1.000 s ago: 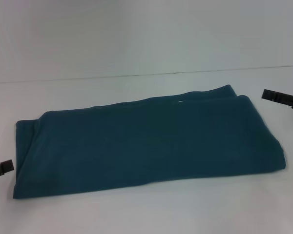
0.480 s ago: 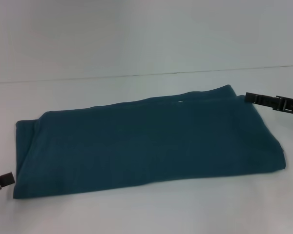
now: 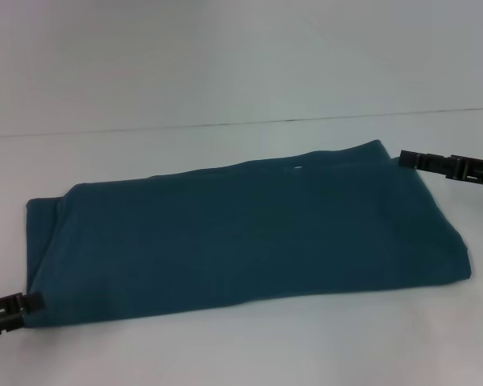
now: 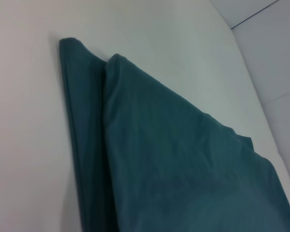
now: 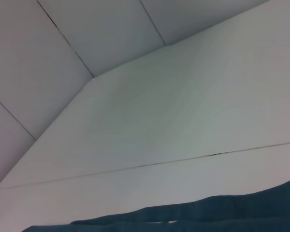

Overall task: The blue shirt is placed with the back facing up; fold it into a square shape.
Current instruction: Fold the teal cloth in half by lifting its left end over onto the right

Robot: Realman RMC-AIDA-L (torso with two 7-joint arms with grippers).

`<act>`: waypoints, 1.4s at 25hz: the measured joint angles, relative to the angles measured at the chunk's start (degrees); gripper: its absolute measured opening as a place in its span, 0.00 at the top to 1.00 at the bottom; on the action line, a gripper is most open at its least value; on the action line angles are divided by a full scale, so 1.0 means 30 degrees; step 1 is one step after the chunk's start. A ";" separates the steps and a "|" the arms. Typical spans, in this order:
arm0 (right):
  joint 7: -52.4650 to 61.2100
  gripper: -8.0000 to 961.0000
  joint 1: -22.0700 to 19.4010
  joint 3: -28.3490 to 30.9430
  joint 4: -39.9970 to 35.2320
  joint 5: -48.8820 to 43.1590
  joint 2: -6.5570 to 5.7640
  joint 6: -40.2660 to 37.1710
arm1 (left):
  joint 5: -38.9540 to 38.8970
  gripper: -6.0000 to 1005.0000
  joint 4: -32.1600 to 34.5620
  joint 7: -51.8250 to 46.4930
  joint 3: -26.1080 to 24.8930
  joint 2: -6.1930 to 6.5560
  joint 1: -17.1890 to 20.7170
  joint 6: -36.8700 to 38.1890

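head view: looks from above, forward and down, sees the whole blue shirt (image 3: 241, 237) on the white counter (image 3: 225, 346) | left wrist view: very close to the shirt's left end | right wrist view: low, faces the far wall, shares the shirt's far edge

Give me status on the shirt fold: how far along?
Done: the shirt lies on the table as a long layered band, sleeves tucked in. In hand: the left gripper sits at its near left corner and the right gripper at its far right corner; neither visibly holds cloth. Left: folding the band across into a square.
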 joint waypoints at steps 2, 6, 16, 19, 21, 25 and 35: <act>0.0000 0.17 0.0001 -0.0031 -0.0001 -0.0001 -0.0052 -0.0004 | 0.0283 0.27 -0.0255 -0.0259 0.0246 0.0027 -0.0148 -0.0349; 0.0000 0.17 -0.0011 -0.0032 -0.0001 0.0001 -0.0134 -0.0049 | 0.0788 0.27 -0.0585 -0.0563 0.0645 0.0041 -0.0370 -0.0847; 0.0046 0.17 -0.0033 0.0009 -0.0020 0.0054 -0.0218 -0.0115 | 0.1716 0.27 -0.0646 -0.0900 0.0854 0.0126 -0.0486 -0.1448; 0.0055 0.17 -0.0034 0.0056 -0.0027 0.0067 -0.0237 -0.0166 | 0.1821 0.27 -0.0719 -0.0950 0.0854 0.0128 -0.0560 -0.1671; 0.0066 0.17 -0.0034 0.0061 -0.0029 0.0081 -0.0255 -0.0183 | 0.1845 0.27 -0.0806 -0.0961 0.0869 0.0132 -0.0603 -0.1790; 0.0135 0.17 -0.0059 0.0061 -0.0129 0.0092 -0.0283 -0.0186 | 0.2126 0.27 -0.1052 -0.0993 0.0873 0.0186 -0.0730 -0.2104; 0.0319 0.17 -0.0166 0.0087 -0.0239 0.0092 -0.0280 -0.0245 | 0.2335 0.27 -0.1387 -0.1076 0.1082 0.0303 -0.1046 -0.2349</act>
